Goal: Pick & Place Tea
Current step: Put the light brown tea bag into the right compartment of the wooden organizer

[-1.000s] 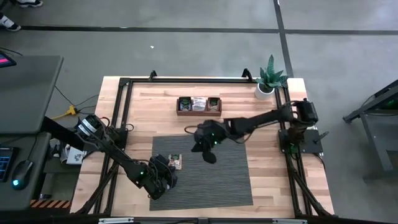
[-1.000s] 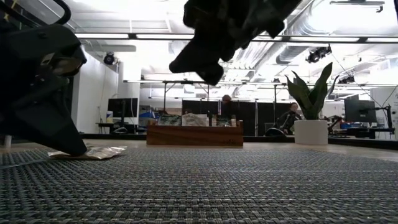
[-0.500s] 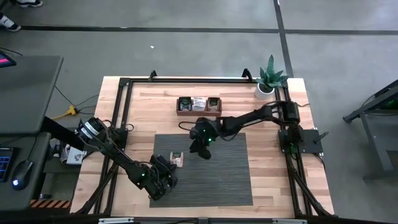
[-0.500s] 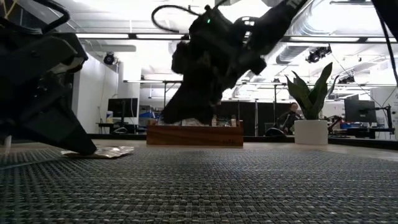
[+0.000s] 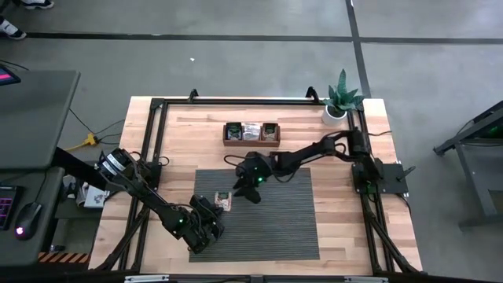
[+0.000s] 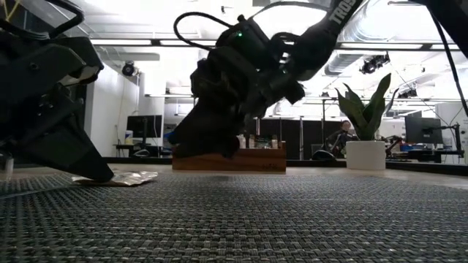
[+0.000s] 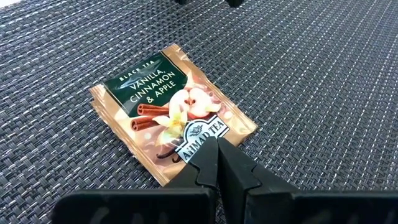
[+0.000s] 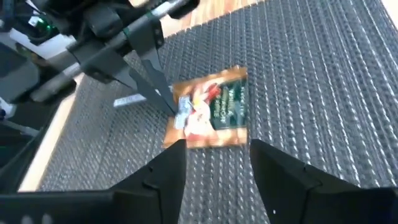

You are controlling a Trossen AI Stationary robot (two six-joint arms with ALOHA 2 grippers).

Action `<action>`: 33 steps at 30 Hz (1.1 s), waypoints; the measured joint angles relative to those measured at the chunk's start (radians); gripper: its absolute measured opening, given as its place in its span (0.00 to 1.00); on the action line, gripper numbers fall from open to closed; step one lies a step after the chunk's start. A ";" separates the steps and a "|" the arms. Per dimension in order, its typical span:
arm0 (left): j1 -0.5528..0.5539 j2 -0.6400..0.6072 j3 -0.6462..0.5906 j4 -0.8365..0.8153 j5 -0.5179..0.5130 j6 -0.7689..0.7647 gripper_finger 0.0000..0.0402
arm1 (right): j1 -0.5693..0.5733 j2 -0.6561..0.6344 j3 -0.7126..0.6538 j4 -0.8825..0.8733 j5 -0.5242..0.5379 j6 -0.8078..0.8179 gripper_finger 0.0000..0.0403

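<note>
On the dark woven mat, toward its left edge, I've got one tea sachet lying flat. It's a tan foil packet with a dark green band that reads Black Tea, Vanilla, Cinnamon & Apple, with cinnamon sticks and a vanilla flower printed on it. My left gripper is down low with its fingers pinched together, and the tips sit right on the near edge of the packet; I wouldn't call it held. The right arm reaches in from the right side with its elbow bent, and the right gripper hangs just above the mat, tilted down at the same sachet, with its fingers spread apart and nothing between them. More sachets sit in the wooden box at the far side.
</note>
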 joint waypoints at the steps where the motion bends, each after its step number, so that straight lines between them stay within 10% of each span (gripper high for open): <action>1: 0.000 0.000 0.000 0.001 0.000 0.002 0.00 | 0.004 0.001 0.007 -0.005 0.001 0.007 0.43; 33: -0.012 0.003 -0.004 0.017 -0.019 0.010 0.00 | 0.093 0.195 0.231 -0.083 0.071 0.059 0.42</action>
